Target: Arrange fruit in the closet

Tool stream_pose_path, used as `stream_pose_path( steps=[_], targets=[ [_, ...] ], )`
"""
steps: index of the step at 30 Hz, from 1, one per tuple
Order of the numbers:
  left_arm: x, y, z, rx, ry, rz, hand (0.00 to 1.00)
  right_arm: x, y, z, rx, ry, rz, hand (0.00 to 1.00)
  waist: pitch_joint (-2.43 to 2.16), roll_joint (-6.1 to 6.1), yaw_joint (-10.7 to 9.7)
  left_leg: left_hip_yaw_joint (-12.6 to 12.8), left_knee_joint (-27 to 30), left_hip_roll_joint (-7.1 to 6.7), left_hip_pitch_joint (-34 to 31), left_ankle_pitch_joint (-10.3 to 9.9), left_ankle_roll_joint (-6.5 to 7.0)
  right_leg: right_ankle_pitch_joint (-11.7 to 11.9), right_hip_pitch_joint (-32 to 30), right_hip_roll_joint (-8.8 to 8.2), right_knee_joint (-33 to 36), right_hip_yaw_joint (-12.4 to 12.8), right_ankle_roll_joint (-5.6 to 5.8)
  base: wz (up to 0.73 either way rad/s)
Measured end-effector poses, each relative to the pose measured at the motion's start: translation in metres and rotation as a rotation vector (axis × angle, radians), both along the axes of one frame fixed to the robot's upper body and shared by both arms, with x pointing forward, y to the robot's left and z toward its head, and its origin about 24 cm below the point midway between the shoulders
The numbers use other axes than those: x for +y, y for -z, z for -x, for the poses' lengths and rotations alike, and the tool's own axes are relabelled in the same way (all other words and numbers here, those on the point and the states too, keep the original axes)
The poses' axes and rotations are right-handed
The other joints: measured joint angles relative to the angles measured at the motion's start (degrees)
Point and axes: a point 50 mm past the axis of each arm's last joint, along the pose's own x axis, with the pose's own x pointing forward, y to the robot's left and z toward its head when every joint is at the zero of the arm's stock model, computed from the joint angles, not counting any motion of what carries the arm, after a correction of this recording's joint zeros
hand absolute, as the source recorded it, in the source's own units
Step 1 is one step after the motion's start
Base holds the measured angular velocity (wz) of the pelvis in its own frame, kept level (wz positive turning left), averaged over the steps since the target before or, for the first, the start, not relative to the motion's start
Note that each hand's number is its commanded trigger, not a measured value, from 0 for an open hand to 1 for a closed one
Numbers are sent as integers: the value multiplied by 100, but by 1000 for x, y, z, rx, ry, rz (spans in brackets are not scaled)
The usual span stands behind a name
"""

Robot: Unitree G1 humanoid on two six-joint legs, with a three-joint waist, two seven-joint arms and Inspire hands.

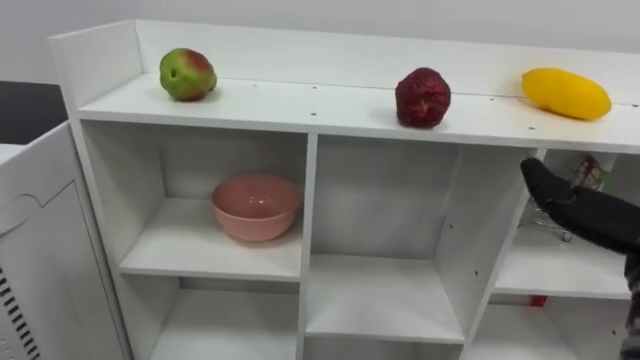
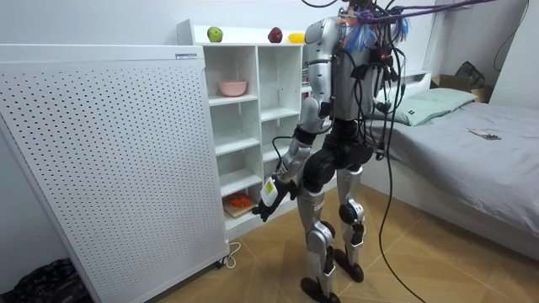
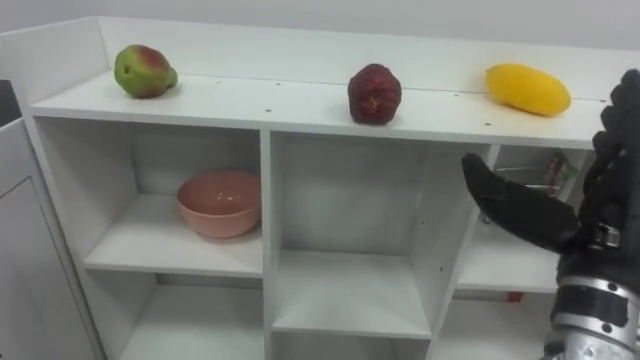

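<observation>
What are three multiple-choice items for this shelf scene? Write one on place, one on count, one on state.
1. The round pink bowl sits: A) on the floor B) in the upper left compartment C) on top.
2. Fruits on the white cabinet's top: A) two B) three C) five.
3. The right hand is: A) open B) shut on fruit C) shut on the bowl.
1B, under the top board; 2B, green-red fruit, dark red fruit, yellow fruit; 3A, fingers straight, holding nothing.
</observation>
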Motion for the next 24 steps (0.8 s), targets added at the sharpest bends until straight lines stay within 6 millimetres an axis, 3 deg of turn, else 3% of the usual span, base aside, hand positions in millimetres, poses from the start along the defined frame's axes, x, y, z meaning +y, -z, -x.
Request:
stream_pose_path(
  steps=[8,13,24],
  targets=[
    [0,-1,-2,22,55,-22,0,8,-4,-26,45,-83,-15,0,27,-60,87,-84,6,-10,-37,12,6,0,17,-21,-1,-116,0,6],
    [3,-2,-7,36,72,-27,0,10,-19,-46,48,-144,-36,0,42,-120,131,-213,78,-26,-118,12,6,0,12,-42,0,-262,0,11],
    [3,-3,-12,37,77,-26,0,9,-43,-59,23,-170,-26,0,35,-137,225,-269,141,-28,-206,12,6,0,-19,-43,-3,-264,0,4]
  ],
)
